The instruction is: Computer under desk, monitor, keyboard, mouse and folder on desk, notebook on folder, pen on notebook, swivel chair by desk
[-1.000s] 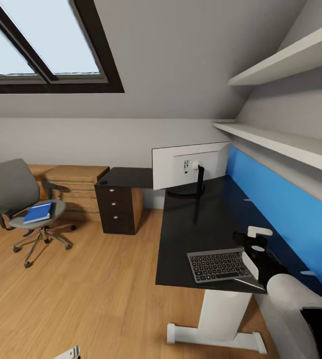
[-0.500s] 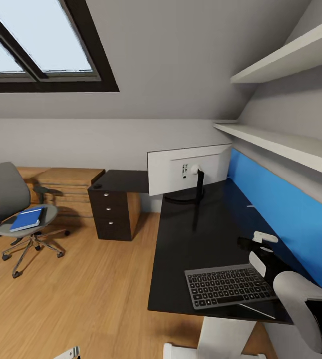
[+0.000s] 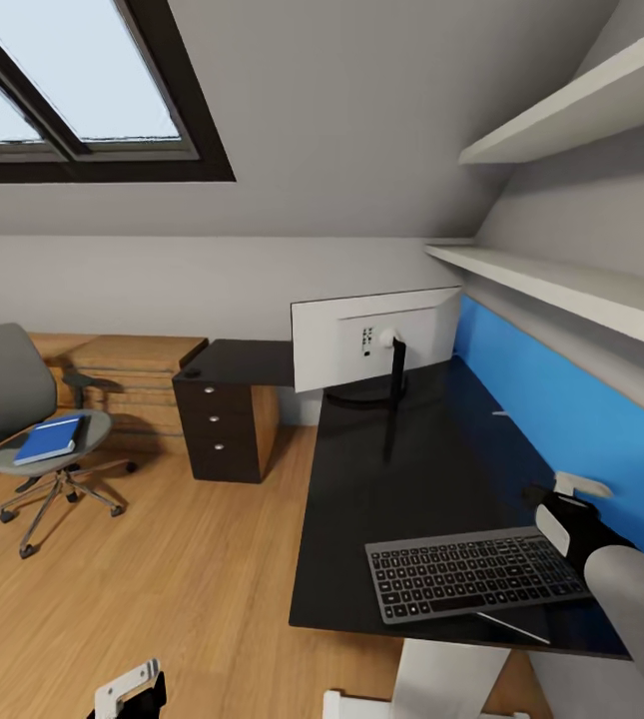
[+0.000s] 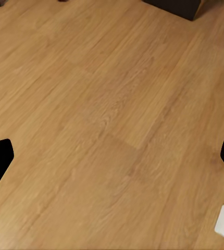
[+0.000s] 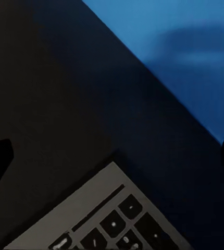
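The keyboard [image 3: 471, 574] lies flat on the black desk [image 3: 401, 469] near its front edge, and its corner [image 5: 109, 216] shows in the right wrist view. My right gripper [image 3: 559, 499] [image 5: 112, 156] hovers open just past the keyboard's far right corner, close to the blue back panel [image 3: 561, 419], holding nothing. The monitor [image 3: 371, 340] stands at the desk's far end, white back toward me. A thin pale stick [image 3: 513, 627], the pen by its look, lies in front of the keyboard. The swivel chair [image 3: 7, 399] stands far left with the blue folder [image 3: 50, 439] on its seat. My left gripper [image 3: 127, 691] [image 4: 112, 156] hangs open over the floor.
A black three-drawer cabinet [image 3: 224, 429] stands under the desk's left wing, with a wooden drawer chest [image 3: 132, 364] behind it. Two white shelves [image 3: 561, 285] run above the blue panel. Wood floor [image 3: 162, 559] stretches between chair and desk. A white desk leg [image 3: 451, 684] shows below.
The right gripper has let go of the keyboard's right end and drawn off to the right; the keyboard now lies flat. The view has shifted, and the left gripper has risen into it.
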{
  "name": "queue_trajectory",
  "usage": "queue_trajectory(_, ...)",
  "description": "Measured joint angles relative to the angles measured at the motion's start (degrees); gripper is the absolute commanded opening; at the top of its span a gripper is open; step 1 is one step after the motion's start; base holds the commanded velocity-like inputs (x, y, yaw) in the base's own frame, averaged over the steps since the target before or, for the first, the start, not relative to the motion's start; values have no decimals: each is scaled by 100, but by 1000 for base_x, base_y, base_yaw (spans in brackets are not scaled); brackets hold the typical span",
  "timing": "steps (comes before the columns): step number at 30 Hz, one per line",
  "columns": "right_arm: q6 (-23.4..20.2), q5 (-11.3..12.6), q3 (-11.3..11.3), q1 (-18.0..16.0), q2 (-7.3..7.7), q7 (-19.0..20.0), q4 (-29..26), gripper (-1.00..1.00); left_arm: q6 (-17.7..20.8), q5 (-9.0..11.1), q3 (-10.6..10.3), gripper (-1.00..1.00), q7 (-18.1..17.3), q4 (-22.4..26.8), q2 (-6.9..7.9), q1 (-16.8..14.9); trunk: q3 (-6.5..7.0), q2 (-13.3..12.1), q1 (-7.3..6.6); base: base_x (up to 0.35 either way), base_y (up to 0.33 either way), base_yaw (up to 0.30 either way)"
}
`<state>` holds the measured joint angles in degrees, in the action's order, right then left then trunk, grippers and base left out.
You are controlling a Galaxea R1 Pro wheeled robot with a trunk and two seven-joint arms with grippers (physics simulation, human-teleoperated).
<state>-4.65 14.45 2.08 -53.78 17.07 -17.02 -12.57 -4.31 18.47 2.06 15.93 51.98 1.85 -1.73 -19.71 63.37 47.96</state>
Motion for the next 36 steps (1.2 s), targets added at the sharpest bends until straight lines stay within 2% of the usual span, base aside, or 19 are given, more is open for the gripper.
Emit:
queue_trajectory(8,-103,-13,-3,0,5,-238,13,100,1,1,0,100,0,7,2,0,-144,321,176,0,0,0)
queue_trajectory(36,-121,-81,-70,0,-62,-252,-3,100,1,-8,-8,100,18,-19,-4,0,-647,1445,791,0,0,0)
